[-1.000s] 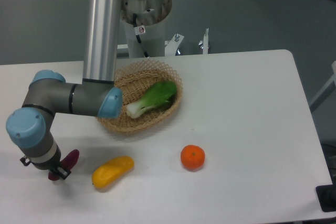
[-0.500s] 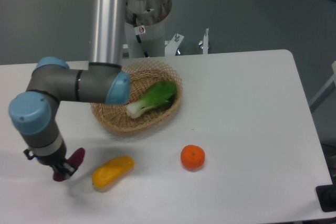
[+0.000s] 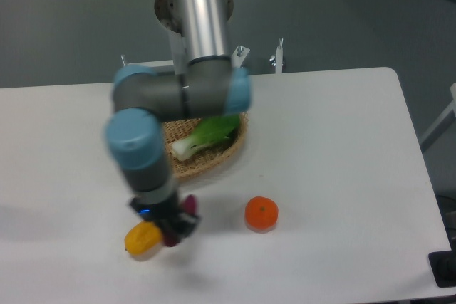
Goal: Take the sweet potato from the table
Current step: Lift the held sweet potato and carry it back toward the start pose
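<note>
The gripper [image 3: 177, 231] hangs from the arm's wrist above the white table [image 3: 342, 140], at the front, just right of the yellow vegetable [image 3: 141, 238]. It is shut on the sweet potato [image 3: 189, 206], a dark maroon tuber; both its ends show beside the fingers, and it is lifted off the table. The arm hides the right part of the yellow vegetable.
A wicker basket [image 3: 214, 158] with a green bok choy [image 3: 208, 135] sits behind the gripper, partly hidden by the arm. A round orange fruit [image 3: 261, 213] lies on the table to the right of the gripper. The robot's base column [image 3: 199, 5] stands at the table's back edge.
The arm has swung to the right, carrying the sweet potato from the table's front left to above the yellow vegetable's right end. The wrist now covers part of the basket.
</note>
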Action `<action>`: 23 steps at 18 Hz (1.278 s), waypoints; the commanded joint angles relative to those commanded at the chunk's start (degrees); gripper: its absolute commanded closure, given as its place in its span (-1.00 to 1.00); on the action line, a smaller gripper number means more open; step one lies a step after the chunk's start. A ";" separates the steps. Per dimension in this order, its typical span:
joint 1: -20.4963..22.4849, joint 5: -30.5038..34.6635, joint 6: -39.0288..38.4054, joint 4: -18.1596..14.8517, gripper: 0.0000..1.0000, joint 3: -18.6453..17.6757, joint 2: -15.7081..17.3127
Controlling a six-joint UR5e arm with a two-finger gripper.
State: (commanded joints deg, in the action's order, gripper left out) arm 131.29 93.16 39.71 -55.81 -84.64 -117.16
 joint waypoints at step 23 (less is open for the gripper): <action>21.55 -6.59 26.82 -2.99 1.00 -0.97 0.88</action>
State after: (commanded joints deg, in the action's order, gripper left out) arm 152.84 86.57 66.53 -58.80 -85.60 -116.28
